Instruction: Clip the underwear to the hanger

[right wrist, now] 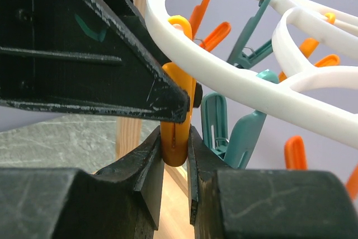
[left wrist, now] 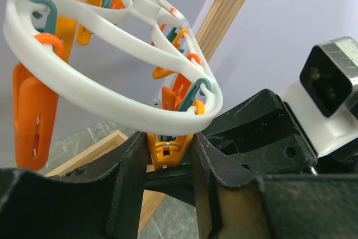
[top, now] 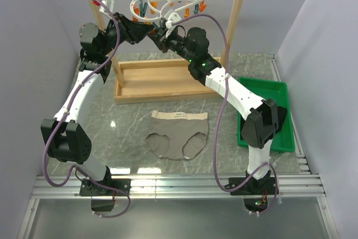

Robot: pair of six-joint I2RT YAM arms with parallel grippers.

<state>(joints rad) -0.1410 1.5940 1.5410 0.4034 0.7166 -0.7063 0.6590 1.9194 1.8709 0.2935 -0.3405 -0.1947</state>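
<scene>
Oval wht plastic hanger (left wrist: 112, 102), soft taupe underwear (top: 178, 138).

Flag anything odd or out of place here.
The left end effector is opening beside an orange pin on the hanger that the right end effector pinches, while the underwear lies flat on the table, held by neither.

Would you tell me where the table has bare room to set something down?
Bare marble: between the underwear and the left arm, and between underwear and wooden tray. Crowded under the hanger, where left pincer and right pincer meet.
</scene>
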